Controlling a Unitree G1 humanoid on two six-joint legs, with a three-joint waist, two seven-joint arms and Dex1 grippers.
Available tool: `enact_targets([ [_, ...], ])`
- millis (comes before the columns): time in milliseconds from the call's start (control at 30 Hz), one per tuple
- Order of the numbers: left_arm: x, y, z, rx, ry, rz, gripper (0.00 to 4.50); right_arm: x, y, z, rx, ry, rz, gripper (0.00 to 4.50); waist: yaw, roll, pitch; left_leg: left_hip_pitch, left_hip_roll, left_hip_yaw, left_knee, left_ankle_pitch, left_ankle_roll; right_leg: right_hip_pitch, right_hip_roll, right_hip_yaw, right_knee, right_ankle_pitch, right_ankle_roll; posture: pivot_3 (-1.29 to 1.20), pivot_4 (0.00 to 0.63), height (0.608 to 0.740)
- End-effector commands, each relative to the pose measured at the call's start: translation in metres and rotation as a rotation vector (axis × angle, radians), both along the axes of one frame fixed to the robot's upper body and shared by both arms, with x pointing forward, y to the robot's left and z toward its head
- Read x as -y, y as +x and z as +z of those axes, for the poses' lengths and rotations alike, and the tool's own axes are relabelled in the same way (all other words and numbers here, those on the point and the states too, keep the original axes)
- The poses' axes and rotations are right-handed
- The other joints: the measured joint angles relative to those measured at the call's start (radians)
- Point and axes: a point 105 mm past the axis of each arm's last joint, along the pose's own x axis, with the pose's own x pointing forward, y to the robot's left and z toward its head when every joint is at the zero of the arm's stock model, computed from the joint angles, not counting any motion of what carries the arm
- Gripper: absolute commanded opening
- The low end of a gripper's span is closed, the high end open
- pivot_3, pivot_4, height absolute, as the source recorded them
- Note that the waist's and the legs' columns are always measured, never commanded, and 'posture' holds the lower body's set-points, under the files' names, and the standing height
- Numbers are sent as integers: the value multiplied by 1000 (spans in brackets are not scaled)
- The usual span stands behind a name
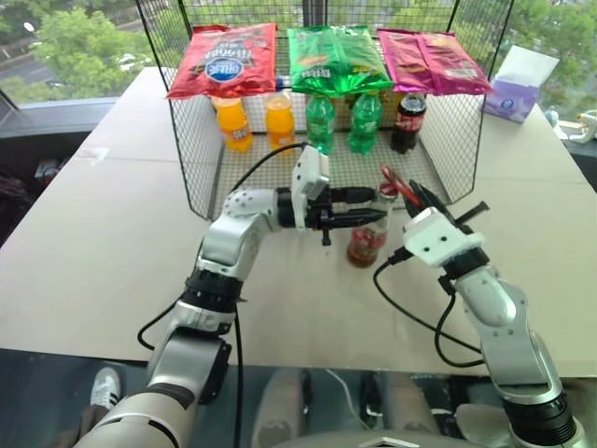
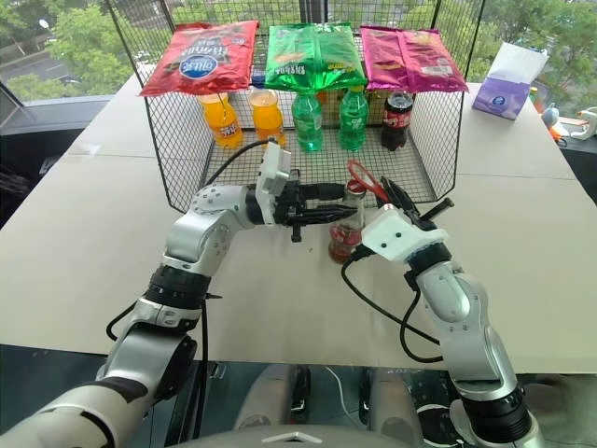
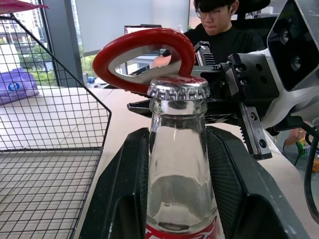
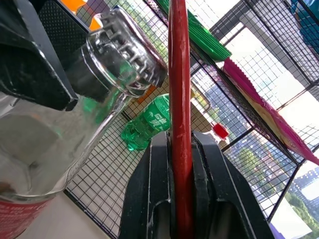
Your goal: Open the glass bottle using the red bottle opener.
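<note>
The glass bottle [image 1: 366,245], clear with dark drink and a red label, stands on the table just in front of the wire basket. My left gripper [image 1: 381,206] reaches in level from the left. In the left wrist view its two black fingers [image 3: 124,189] press on either side of the bottle's neck [image 3: 179,164], just under the metal cap [image 3: 178,89]. My right gripper [image 1: 418,194] is shut on the handle of the red bottle opener [image 1: 399,187]. The opener's ring [image 3: 144,55] hovers right at the cap; whether it hooks the cap's edge I cannot tell.
A black wire basket [image 1: 201,159] stands behind the bottle, holding orange drinks [image 1: 233,123], green bottles [image 1: 320,121] and a cola bottle [image 1: 408,121], with snack bags [image 1: 224,58] on top. A tissue box [image 1: 518,84] sits at the back right. A seated person [image 3: 224,30] is beyond the table.
</note>
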Motion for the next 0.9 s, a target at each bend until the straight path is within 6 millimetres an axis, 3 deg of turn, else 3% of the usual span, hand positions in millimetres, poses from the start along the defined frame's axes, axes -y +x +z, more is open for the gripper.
enact_targets([
  [33,1,-4,-7,-8,41,-13,1172,-4,-7,16,72,12,25,0,0,0,0,0,0,0,0,0,0,0,0,0,0,0,0,0,150,740],
  [67,1,-4,-8,-8,42,-12,2172,-5,-7,16,72,11,28,0,0,0,0,0,0,0,0,0,0,0,0,0,0,0,0,0,150,740],
  [167,1,-3,-7,-8,43,-7,3228,-7,-7,17,72,9,39,0,-1,0,0,0,0,0,0,0,0,0,0,0,0,0,0,0,150,740],
  [800,7,-2,-8,4,59,-16,3228,-6,-8,16,70,16,39,0,0,0,0,0,0,0,0,0,0,0,0,0,0,0,0,0,150,740],
  [833,7,-2,-8,5,59,-18,2720,-6,-8,16,70,16,38,0,0,0,0,-1,0,0,0,0,0,0,0,0,0,0,0,0,150,740],
  [900,8,-2,-7,7,61,-22,2194,-6,-8,16,70,18,37,0,0,0,0,-1,0,0,0,0,0,0,0,0,0,0,0,0,150,740],
])
